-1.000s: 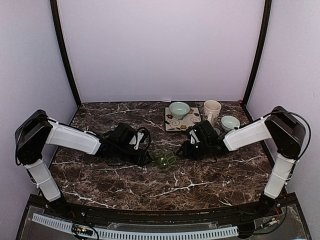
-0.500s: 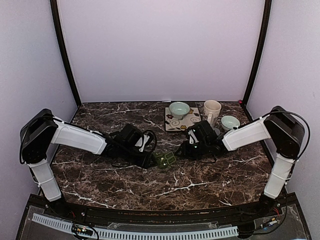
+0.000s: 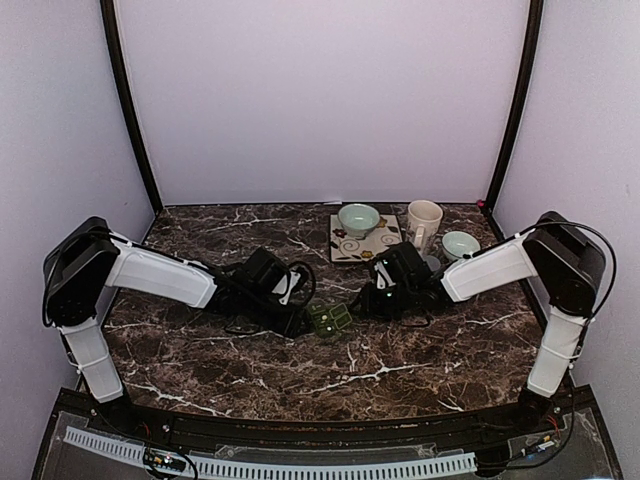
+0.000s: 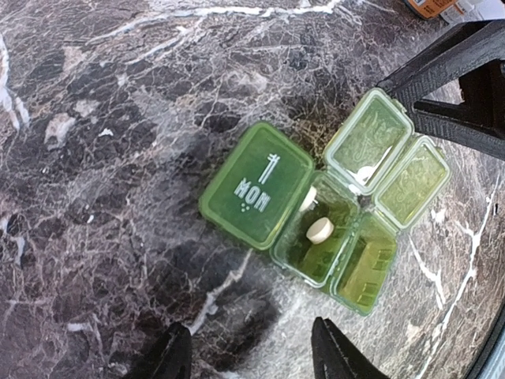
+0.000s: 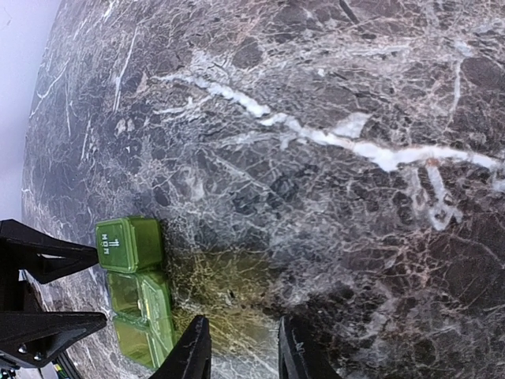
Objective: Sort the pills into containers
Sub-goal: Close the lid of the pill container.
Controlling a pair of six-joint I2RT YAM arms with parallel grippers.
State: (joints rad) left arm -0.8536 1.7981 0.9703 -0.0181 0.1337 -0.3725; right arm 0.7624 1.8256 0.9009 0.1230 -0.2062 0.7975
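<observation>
The containers, a small green pill organiser (image 3: 330, 318), lie on the marble between both arms. In the left wrist view its MON lid (image 4: 256, 193) is shut and two neighbouring compartments stand open. A white round pill (image 4: 319, 230) lies in one open compartment, and another pill (image 4: 365, 172) rests in the same compartment. My left gripper (image 4: 252, 357) is open just short of the organiser, with nothing between its fingers. From the other side my right gripper (image 5: 243, 351) is also open over bare marble, the organiser (image 5: 134, 292) to its left.
At the back right stand a pale green bowl (image 3: 358, 217) on a patterned square plate (image 3: 385, 243), a white mug (image 3: 424, 222) and a second bowl (image 3: 460, 245). Black corner posts and purple walls enclose the table.
My left arm has slid a little to the right, closer to the organiser. My right arm has edged slightly left. Both grippers keep the same opening.
</observation>
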